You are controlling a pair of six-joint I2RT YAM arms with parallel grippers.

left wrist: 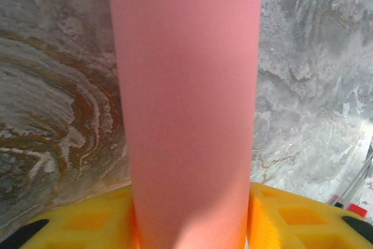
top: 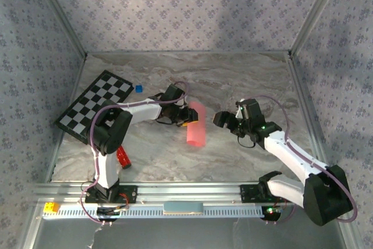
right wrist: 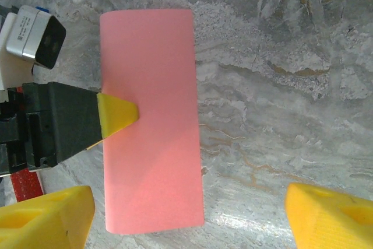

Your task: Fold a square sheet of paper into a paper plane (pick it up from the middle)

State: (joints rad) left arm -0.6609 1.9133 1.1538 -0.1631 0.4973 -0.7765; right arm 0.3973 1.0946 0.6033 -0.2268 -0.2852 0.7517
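Note:
The square sheet of paper [top: 196, 125] is salmon pink and lies doubled over into a long rectangle on the marble table, mid-centre. My left gripper [top: 185, 115] reaches it from the left and is partly open at its left side. In the left wrist view the pink sheet [left wrist: 186, 86] runs up between both yellow fingers [left wrist: 87, 220] and touches each. In the right wrist view one yellow fingertip [right wrist: 119, 115] of the left gripper rests on top of the sheet [right wrist: 152, 155]. My right gripper [top: 224, 119] hovers just right of the paper, open [right wrist: 189, 220], with nothing between its fingers.
A black-and-white checkerboard [top: 96, 104] lies at the left, with a tiny blue cube [top: 139, 88] by its far corner. A red glittery bar [top: 123, 157] sits beside the left arm. A yellow brick [top: 51, 207] rests on the front rail. Patterned walls enclose the table.

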